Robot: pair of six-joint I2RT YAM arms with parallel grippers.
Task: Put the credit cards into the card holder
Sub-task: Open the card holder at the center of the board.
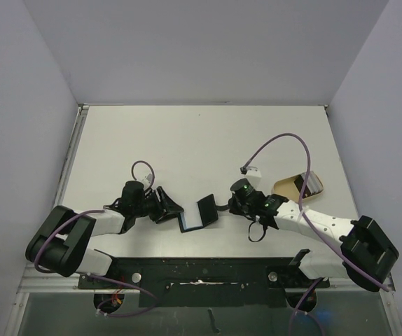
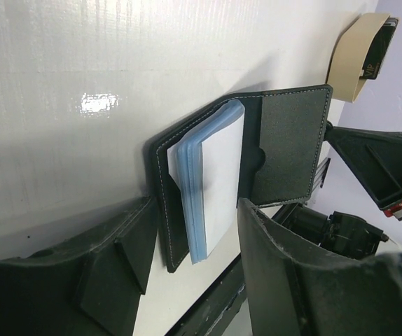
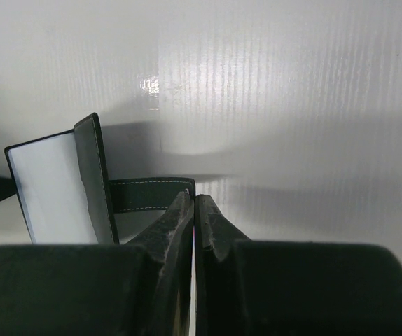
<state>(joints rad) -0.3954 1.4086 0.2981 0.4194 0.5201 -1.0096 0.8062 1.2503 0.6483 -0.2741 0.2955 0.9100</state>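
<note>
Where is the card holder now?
Top view: the card holder stands open near the front middle of the table, between the left tool and the right tool.

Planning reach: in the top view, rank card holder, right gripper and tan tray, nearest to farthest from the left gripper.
1. card holder, just right of the left gripper.
2. right gripper, beyond the holder.
3. tan tray, far right.

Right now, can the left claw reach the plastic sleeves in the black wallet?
Probably yes. The left gripper has part-open jaws right at the plastic sleeves, which stick out of the open card holder, with nothing between them.
</note>
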